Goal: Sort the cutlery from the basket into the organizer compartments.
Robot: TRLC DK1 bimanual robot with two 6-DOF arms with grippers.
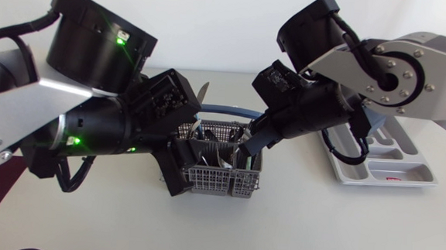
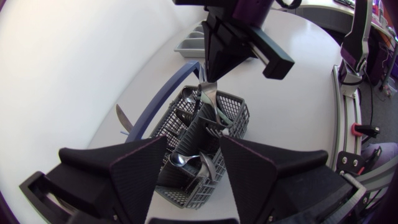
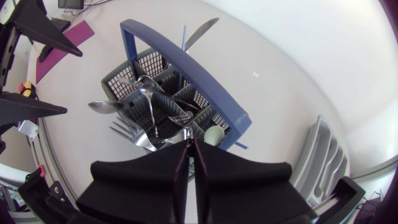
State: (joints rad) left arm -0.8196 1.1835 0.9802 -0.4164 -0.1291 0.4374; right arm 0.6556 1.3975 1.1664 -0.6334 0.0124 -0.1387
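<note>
Over the middle of the table [image 1: 318, 224], head view, our right gripper [image 1: 248, 150] dips into the basket [image 1: 219, 167], the nearer arm to the organizer [image 1: 384, 162] by the right edge. Left wrist view: our left gripper [image 2: 194, 146] gapes wide, basket ahead. Right wrist view: fingers together over standing cutlery [image 3: 149, 112], long axes pointing up at them; open table beyond.

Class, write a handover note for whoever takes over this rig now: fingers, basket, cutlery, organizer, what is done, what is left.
Left gripper: fingers open, at one end of the grey mesh basket with blue handle.
Right gripper: fingers shut on a cutlery piece inside the basket.
Other spoons and forks are in the basket; one silver knife stands in it, blade up.
Grey plastic organizer: no cutlery seen in its visible compartments.
Left: sort everything.
</note>
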